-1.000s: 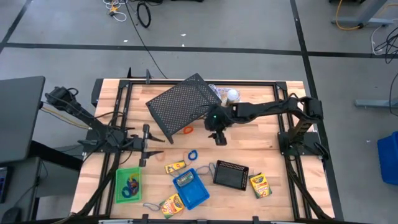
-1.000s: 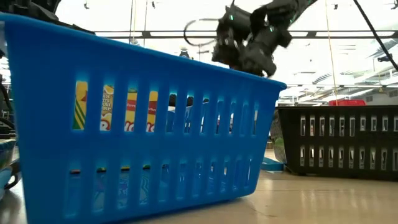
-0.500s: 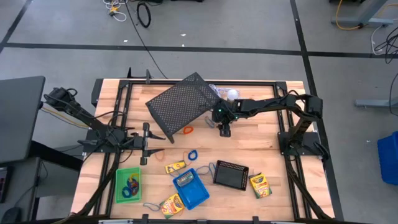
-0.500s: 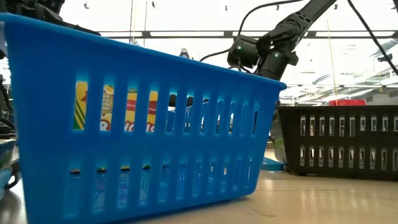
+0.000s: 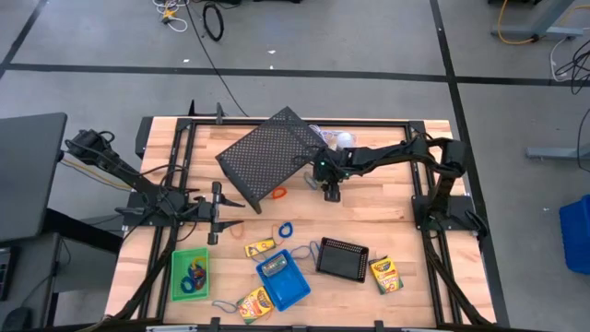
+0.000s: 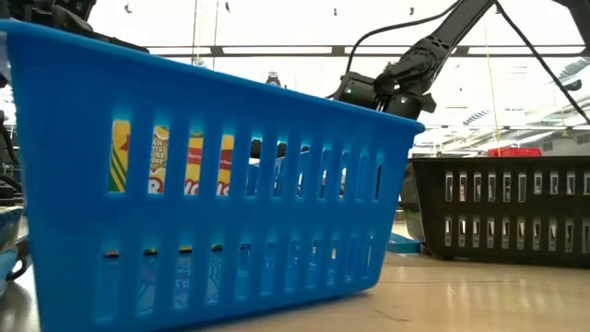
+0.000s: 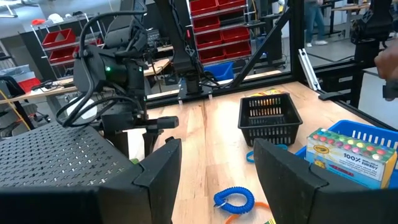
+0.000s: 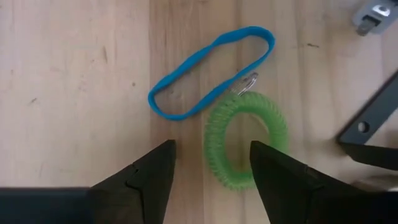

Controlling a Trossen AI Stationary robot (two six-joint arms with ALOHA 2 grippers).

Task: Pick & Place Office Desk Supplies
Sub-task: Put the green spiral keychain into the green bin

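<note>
Hovering above the table's far middle, just beside the large black mesh rack, the right gripper pointed down with its fingers spread apart and nothing between them. Directly beneath it on the bare wood lay a green coiled loop, joined by a small metal ring to a thin blue elastic loop just past the fingertips. The left gripper waited, open and empty, at the table's left side.
</note>
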